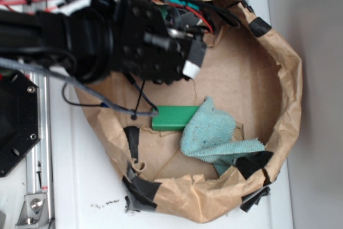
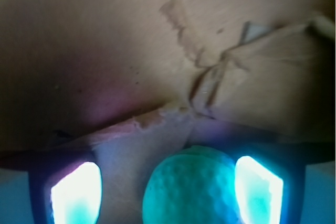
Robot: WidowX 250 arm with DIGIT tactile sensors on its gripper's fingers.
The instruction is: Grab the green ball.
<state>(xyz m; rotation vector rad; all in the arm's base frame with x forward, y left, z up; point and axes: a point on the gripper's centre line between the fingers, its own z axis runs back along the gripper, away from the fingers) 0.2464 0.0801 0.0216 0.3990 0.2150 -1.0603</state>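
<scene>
Between the two glowing fingers point(image 2: 76, 195) in the wrist view sits the single green ball point(image 2: 191, 190), centred in the gap, the right finger just beside it and the left a little apart; the gripper point(image 2: 167, 192) stands open around it, not yet clamped, so closing looks like the coming move. Being round, the ball offers no long axis. Beyond lies torn brown paper point(image 2: 173, 51). Farther off, the exterior view shows one green block point(image 1: 172, 117) touching one teal cloth point(image 1: 214, 132) inside the paper nest point(image 1: 284, 89) on the white table point(image 1: 80, 186); the ball is hidden under the arm.
</scene>
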